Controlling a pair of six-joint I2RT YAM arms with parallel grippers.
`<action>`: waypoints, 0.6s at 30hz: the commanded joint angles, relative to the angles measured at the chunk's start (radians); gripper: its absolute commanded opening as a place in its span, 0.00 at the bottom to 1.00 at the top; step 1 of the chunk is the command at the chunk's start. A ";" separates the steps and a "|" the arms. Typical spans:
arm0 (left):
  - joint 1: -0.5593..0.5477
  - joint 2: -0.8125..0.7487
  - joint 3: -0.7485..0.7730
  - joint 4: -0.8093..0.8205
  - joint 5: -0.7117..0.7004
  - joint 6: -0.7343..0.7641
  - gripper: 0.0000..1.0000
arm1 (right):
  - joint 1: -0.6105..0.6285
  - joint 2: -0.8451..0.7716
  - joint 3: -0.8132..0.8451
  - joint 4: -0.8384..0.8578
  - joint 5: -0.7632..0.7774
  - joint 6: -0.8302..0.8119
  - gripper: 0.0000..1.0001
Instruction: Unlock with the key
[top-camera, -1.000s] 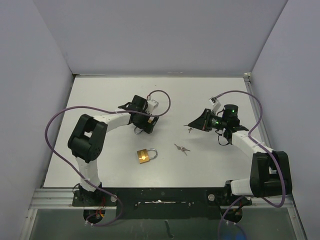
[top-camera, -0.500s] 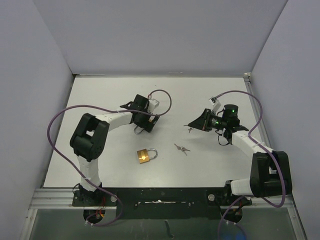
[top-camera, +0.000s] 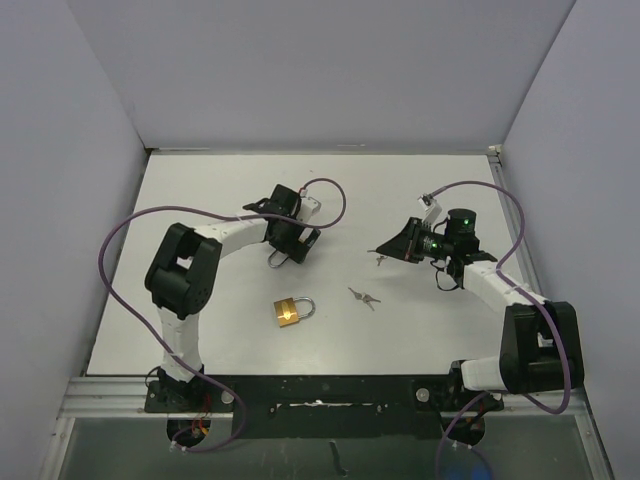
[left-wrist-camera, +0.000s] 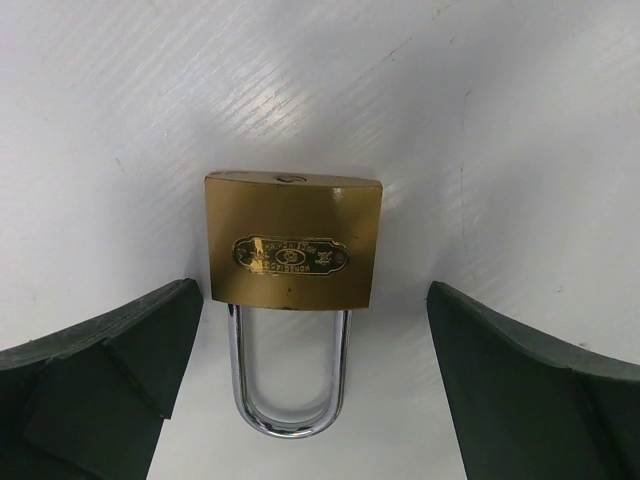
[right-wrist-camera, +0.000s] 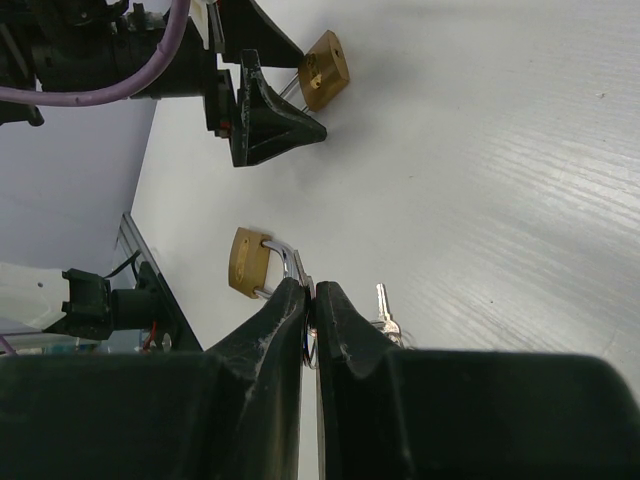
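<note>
A brass padlock (left-wrist-camera: 292, 240) lies flat on the white table, its steel shackle pointing back between the fingers of my left gripper (left-wrist-camera: 305, 400), which is open and empty just above it. In the top view this padlock (top-camera: 277, 261) lies at the tip of my left gripper (top-camera: 285, 248). My right gripper (right-wrist-camera: 311, 290) is shut on a small silver key (right-wrist-camera: 303, 268), whose tip sticks out past the fingertips. In the top view my right gripper (top-camera: 380, 253) holds it above the middle of the table, well right of the padlock.
A second brass padlock (top-camera: 290, 311) lies nearer the front and also shows in the right wrist view (right-wrist-camera: 250, 262). A loose pair of keys (top-camera: 364, 297) lies right of it. Grey walls enclose the table (top-camera: 200, 190) on three sides.
My left arm has shifted slightly to the right above its padlock. The right arm and its key have not moved.
</note>
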 joint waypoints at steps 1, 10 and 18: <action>0.003 0.064 0.042 0.056 -0.049 0.017 0.98 | 0.003 0.005 0.024 0.050 -0.021 -0.013 0.00; 0.007 0.065 0.066 0.059 -0.049 0.024 0.98 | 0.004 0.022 0.031 0.059 -0.023 -0.012 0.00; 0.015 0.082 0.099 0.048 -0.044 0.031 0.98 | 0.004 0.029 0.035 0.064 -0.027 -0.012 0.00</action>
